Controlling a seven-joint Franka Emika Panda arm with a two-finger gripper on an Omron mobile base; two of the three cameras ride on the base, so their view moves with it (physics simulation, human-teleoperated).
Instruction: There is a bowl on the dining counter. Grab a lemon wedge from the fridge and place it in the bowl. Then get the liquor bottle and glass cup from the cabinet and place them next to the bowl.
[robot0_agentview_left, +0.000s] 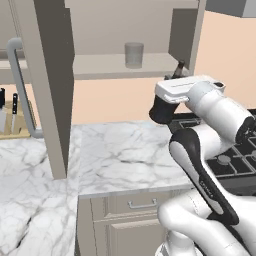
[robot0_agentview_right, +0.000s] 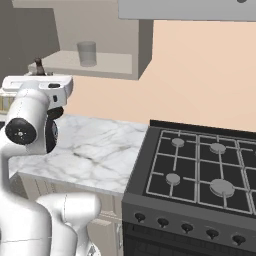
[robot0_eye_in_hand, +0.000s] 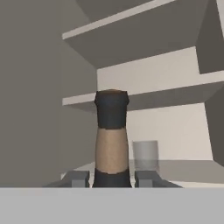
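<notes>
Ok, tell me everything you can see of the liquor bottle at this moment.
The liquor bottle stands upright between the two fingertips of the gripper. The hand view shows its narrow tan neck with a dark cap band on top and dark shoulders at the bottom; its body is hidden. It sits in front of the open cabinet, with the glass cup on the shelf behind it. In the left base view its dark top pokes up past the hand.

I see the open cabinet's bottom shelf (robot0_agentview_left: 100, 65) carrying the glass cup (robot0_agentview_left: 134, 54), standing upright, ahead of the tool (robot0_eye_in_hand: 112, 178) and slightly to its right in the hand view. Below the tool lies the marble desk (robot0_agentview_left: 125, 155), with a knife block (robot0_agentview_left: 10, 117) off to the left.
</notes>
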